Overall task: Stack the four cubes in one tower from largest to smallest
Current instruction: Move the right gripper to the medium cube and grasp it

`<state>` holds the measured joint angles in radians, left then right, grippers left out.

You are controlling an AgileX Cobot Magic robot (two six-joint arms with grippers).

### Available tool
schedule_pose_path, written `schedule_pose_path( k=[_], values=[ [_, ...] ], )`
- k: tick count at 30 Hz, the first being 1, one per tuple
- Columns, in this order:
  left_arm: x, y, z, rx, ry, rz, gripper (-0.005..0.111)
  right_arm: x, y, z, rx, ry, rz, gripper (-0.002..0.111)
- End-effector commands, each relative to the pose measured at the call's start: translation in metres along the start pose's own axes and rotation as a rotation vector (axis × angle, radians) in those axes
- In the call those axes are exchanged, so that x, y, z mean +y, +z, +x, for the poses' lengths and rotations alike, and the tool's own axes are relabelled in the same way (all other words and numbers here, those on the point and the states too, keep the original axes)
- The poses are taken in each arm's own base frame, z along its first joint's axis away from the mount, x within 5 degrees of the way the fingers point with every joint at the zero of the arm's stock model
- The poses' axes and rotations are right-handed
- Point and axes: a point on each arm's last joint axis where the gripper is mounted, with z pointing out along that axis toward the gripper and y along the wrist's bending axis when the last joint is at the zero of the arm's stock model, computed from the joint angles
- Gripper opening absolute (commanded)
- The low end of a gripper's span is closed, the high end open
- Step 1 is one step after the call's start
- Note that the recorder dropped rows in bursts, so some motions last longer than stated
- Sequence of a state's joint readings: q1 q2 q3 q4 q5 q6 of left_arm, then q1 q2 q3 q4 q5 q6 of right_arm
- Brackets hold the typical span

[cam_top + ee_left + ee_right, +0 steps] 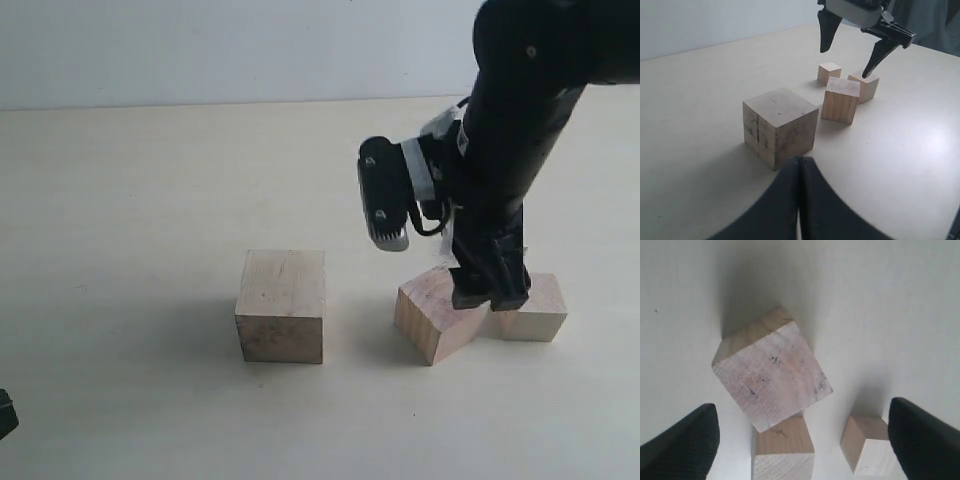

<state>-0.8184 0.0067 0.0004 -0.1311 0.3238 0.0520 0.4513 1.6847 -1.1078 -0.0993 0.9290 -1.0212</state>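
surface (120,200): pale cream, matte, carries four wooden cubes
largest cube (780,125): flat on the surface, well apart from the rest
second cube (841,99): flat, turned at an angle
third cube (864,86): flat, just beside the second cube
smallest cube (829,72): flat, near those two, not touching them

right gripper (845,62) pointing down, jaws wide, left gripper (800,162) pressed closed
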Motion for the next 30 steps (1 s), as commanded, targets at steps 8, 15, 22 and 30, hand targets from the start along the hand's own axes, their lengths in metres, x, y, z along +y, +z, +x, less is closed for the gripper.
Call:
schedule_pose_path(
  k=[8,15,22,30],
  values=[
    [0.0,-0.001,-0.001,-0.012,-0.003,0.0,0.0,0.0,0.022,0.009,-0.061,-0.142,0.034,0.086],
    [0.0,-0.001,-0.001,-0.012,-0.003,0.0,0.0,0.006,0.029,0.007,-0.078,-0.212,-0.048,0.086],
    [0.0,-0.001,-0.001,-0.012,-0.003,0.0,0.0,0.007,0.041,0.006,-0.067,-0.248,-0.087,0.086],
    [0.0,-0.001,-0.001,-0.012,-0.003,0.0,0.0,0.002,0.059,0.003,-0.072,-0.238,-0.073,0.085]
  ],
)
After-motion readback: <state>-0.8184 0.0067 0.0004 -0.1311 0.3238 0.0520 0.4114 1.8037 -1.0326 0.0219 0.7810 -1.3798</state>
